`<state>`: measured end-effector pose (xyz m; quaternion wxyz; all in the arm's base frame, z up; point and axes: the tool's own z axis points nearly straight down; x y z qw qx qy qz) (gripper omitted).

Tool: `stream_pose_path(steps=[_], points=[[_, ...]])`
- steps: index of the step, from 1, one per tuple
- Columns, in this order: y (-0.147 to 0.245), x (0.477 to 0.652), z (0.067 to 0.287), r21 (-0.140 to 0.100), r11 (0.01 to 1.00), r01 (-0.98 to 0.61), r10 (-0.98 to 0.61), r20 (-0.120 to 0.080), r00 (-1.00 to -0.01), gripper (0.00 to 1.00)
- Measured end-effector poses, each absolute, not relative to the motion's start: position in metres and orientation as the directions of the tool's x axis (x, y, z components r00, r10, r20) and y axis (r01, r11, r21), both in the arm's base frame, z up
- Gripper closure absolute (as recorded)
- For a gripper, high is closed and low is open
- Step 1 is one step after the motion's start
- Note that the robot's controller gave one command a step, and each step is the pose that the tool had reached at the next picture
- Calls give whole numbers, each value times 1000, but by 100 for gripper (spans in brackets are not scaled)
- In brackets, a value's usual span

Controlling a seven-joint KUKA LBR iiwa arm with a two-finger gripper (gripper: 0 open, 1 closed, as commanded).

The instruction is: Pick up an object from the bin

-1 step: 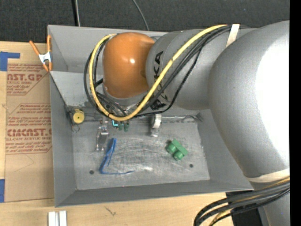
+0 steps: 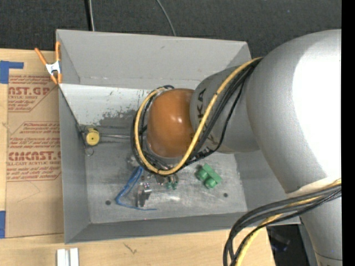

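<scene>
1. Blue bent strip (image 2: 128, 186), front-centre of the bin (image 2: 75, 204) floor: judged light, thin and springy. Best taken across its broader upper end.
2. Gripper (image 2: 145, 190) just beside it, below the orange cover (image 2: 169, 123). Whether spread or closed cannot be told.
3. Green block (image 2: 208, 176) to the right; yellow disc (image 2: 91, 137) far left.

Black ground at the far side, tan bench at the near side.

Past the far rim of the grey metal bin (image 2: 150, 51), a black matte surface with a fine grain (image 2: 233, 7) runs the whole width of the scene. A thin black rod (image 2: 87, 4) stands across it at the upper left, and a thin grey wire (image 2: 160, 3) curves over it near the middle. At the near side lies a flat tan surface (image 2: 166, 251). The light is even and comes from above, bright on the bin's far wall, with no hard shadows.
</scene>
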<state>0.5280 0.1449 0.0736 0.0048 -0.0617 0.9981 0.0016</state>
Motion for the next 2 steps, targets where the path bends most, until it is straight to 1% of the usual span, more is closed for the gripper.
stream_pose_path(steps=[1,2], points=[[148,528,77,3,992,-126,-126,-3,-992,100],[167,532,212,1,984,-176,-176,-10,-984,100]])
